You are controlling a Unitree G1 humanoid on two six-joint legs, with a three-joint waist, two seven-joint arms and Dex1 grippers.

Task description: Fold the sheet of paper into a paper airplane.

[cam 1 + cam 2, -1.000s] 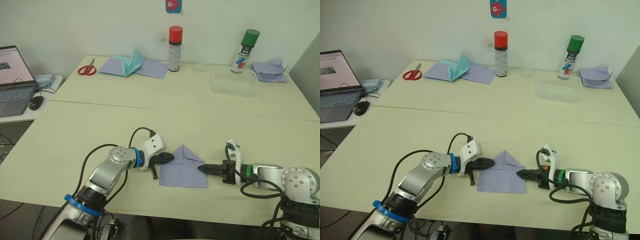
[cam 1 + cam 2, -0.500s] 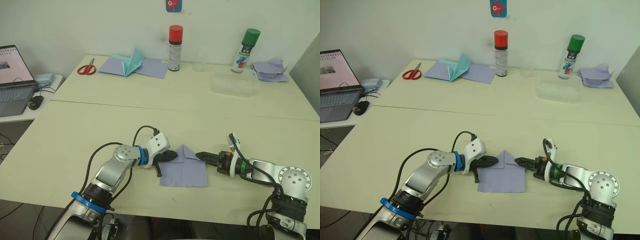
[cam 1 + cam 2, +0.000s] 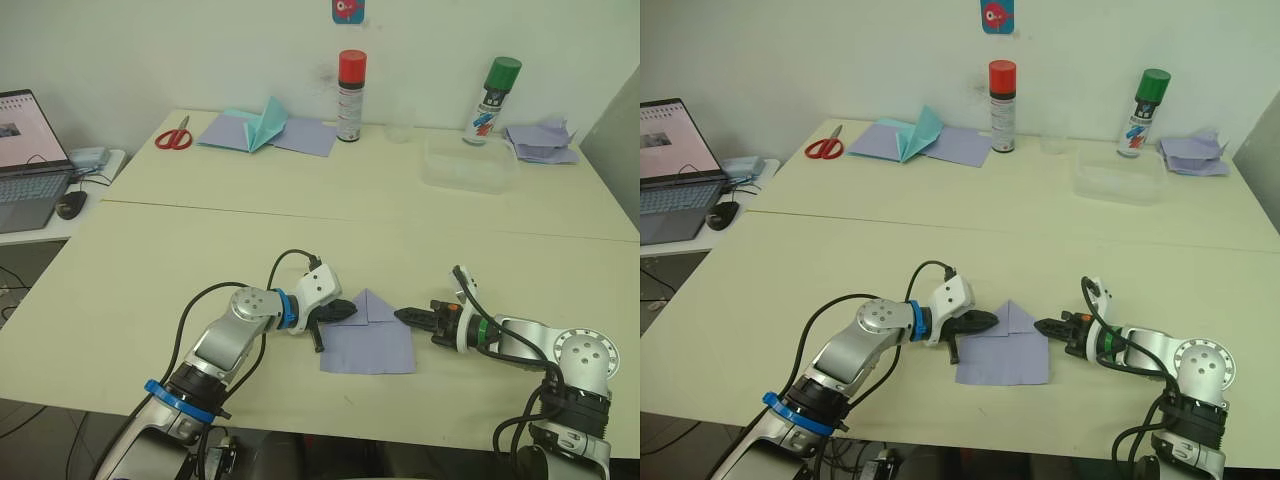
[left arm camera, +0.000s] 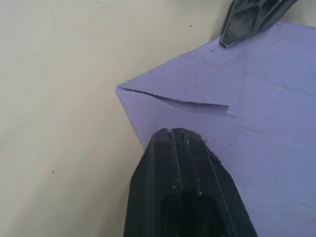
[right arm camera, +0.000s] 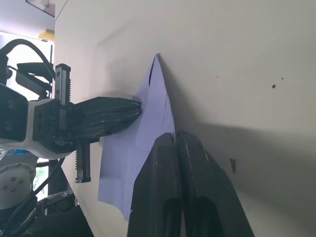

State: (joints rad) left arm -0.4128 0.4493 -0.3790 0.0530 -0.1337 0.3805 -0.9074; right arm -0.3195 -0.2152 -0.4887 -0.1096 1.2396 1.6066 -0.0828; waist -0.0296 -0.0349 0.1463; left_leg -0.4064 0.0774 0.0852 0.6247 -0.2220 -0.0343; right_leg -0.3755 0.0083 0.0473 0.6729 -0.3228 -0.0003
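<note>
The left gripper (image 3: 346,311), low in the centre of the left eye view, has its two black fingers pressed together with nothing between them, and their tip rests on the left edge of the sheet of paper (image 3: 368,338). The right gripper (image 3: 400,315), just right of centre at the same height, is closed on the sheet's right edge. The sheet lies flat on the cream table (image 3: 180,260) between the two grippers, with its far corners folded in to a point; the left wrist view shows a small raised flap edge near that point.

Nothing stands between the grippers and the sheet. The other things sit well apart along the upper part of the frame. Toward the upper left are one pair of red scissors (image 3: 174,137), flat lavender sheets (image 3: 305,137) and one teal pointed paper shape (image 3: 264,123) on them. At top centre stands a red-capped spray can (image 3: 350,97), and to the upper right a green-capped spray can (image 3: 492,102), two cans in all. One clear plastic box (image 3: 467,163) lies in front of the green-capped can, and a crumpled lavender pile (image 3: 539,142) sits at the far upper right. A laptop (image 3: 28,160) is at the left edge on a side table.
</note>
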